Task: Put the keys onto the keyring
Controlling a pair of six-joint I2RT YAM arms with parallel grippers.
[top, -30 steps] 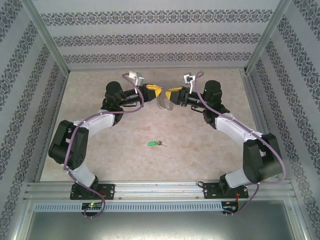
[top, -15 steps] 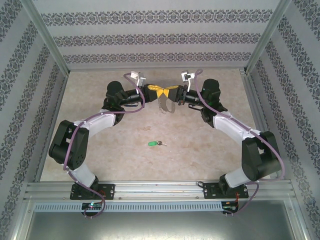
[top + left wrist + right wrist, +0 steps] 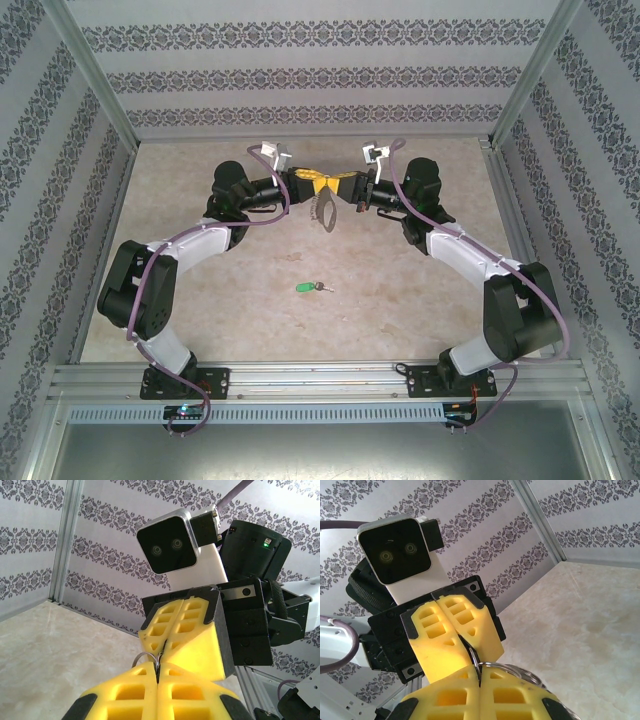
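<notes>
The keyring (image 3: pixel 327 209), a thin grey metal loop with a jagged fringe, hangs in the air above the far middle of the table. My left gripper (image 3: pixel 317 184) and right gripper (image 3: pixel 337 186) meet tip to tip over it, both shut on its top edge. In the left wrist view my left gripper (image 3: pixel 158 667) pinches the keyring (image 3: pixel 142 654), with the right gripper (image 3: pixel 162 651) clamped just beyond. In the right wrist view my right gripper (image 3: pixel 479 669) holds the keyring (image 3: pixel 503 665) against the left gripper (image 3: pixel 473 653). The green-headed key (image 3: pixel 309 287) lies alone on the table, nearer the bases.
Patterned walls and metal corner posts (image 3: pixel 518 90) enclose the beige table (image 3: pixel 200 300) on three sides. An aluminium rail (image 3: pixel 320 378) runs along the near edge by both arm bases.
The right gripper has shut on the keyring. The left gripper has kept its hold; the loop now hangs under both.
</notes>
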